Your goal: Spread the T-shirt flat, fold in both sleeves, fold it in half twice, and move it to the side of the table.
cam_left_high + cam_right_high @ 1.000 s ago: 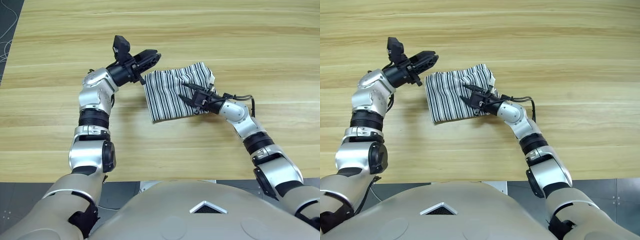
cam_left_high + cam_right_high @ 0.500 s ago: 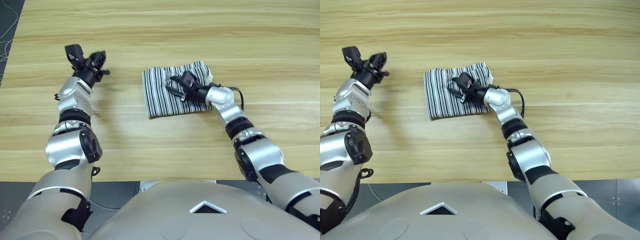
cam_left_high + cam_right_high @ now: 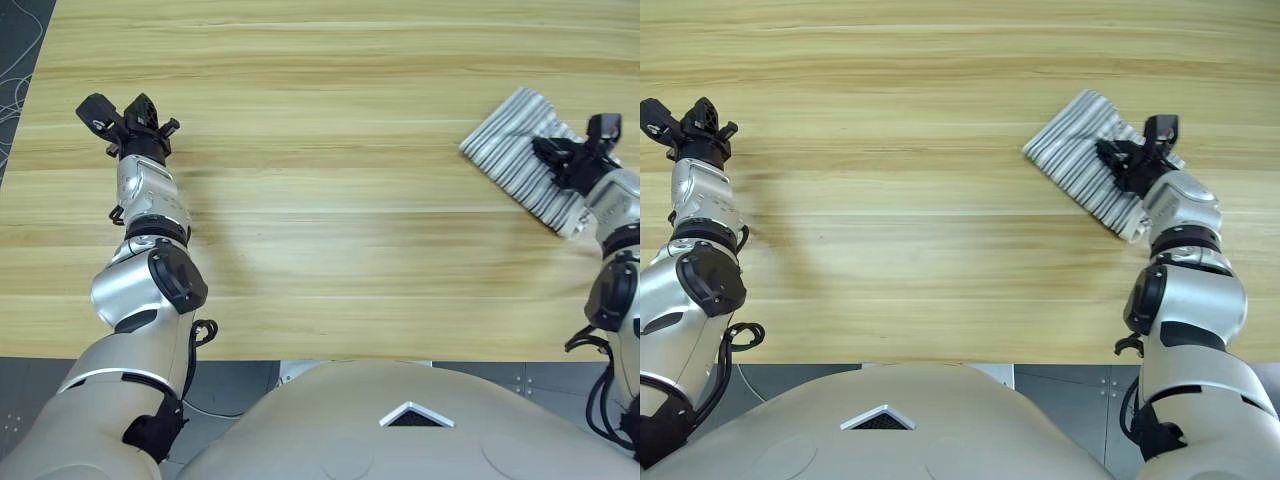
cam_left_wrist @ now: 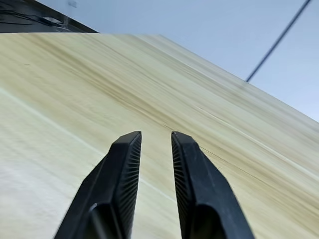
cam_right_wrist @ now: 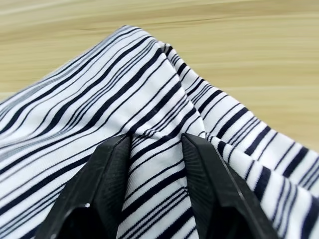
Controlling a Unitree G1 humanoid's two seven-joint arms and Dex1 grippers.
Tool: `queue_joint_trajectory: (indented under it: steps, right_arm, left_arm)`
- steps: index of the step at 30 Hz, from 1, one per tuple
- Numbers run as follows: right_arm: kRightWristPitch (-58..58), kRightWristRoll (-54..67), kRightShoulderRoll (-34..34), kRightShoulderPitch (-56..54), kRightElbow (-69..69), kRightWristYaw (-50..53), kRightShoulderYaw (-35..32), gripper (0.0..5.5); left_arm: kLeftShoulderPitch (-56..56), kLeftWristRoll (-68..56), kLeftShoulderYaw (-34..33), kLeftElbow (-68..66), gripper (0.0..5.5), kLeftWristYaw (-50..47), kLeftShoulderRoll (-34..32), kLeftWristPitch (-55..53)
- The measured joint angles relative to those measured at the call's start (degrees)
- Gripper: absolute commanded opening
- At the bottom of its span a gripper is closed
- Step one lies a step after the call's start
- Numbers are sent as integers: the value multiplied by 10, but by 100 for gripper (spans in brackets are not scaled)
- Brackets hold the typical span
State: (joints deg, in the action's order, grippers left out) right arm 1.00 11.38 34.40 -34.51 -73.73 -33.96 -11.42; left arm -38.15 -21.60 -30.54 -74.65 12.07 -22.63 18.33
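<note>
- Progress: T-shirt is a compact striped bundle with no sleeves sticking out, so spread, sleeve folds and both half-folds look done.
- T-shirt sits at approx 3 o'clock on the counter, close to the right edge and well apart from the centre. The move to the side looks about complete too.
- Bundle lies skewed, long axis approx 10-to-4 o'clock, and isn't perfectly flat. Right wrist view shows a raised ridge of cloth.
- Right end effector is down on the T-shirt at the bundle's 3 o'clock end. Its fingers are clamped on that ridge, w/ fabric bunched between them.
- Left end effector is at approx 9–10 o'clock, just above bare wood near the left edge. Its fingers are slightly apart w/ a slim gap and nothing in it.
- Left to do, by my read: let go of the cloth and pull the right arm clear. Maybe pat the pucker down, since lifting away while pinched could drag the top layer open.
- Surface: pale wood-grain counter, long planks running 9-to-3 o'clock, matte and smooth. Cloth prob. slides easily on it.
- Room: dark grey floor past the counter's 10 o'clock corner, w/ thin light cables on it.
- Left wrist view has a plain pale blue-grey surface beyond the far edge, crossed by one dark thin line.
</note>
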Motion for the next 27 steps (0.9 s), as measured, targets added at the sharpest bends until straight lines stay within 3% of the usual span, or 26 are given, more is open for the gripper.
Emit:
queue_joint_trajectory:
  steps: [4, 8, 13, 16, 19, 22, 27]
  right_arm:
    - [71, -23, 4, 21, -3, 128, -14, 187]
    - [198, -67, -36, 43, 5, 279, -7, 187]
    - [335, -190, -98, 56, 47, 530, 57, 187]
    - [390, -223, -115, 72, 77, 613, 65, 187]
    - [437, -254, -150, 62, 75, 612, 100, 187]
    - [417, -273, -204, -5, 15, 540, 132, 187]
    - [398, -241, -223, -43, -14, 429, 116, 187]
  left_arm:
    - [1, 50, 27, -3, 111, -80, 4, 53]
    - [1, 100, 59, -4, 111, -127, 17, 93]
    - [1, 139, 83, -4, 111, -162, 22, 137]
    - [1, 140, 81, -4, 111, -162, 26, 155]
    - [2, 165, 98, -4, 111, -188, 24, 161]
    - [2, 221, 142, -5, 111, -225, 25, 171]
    - [0, 267, 176, -7, 111, -260, 31, 171]
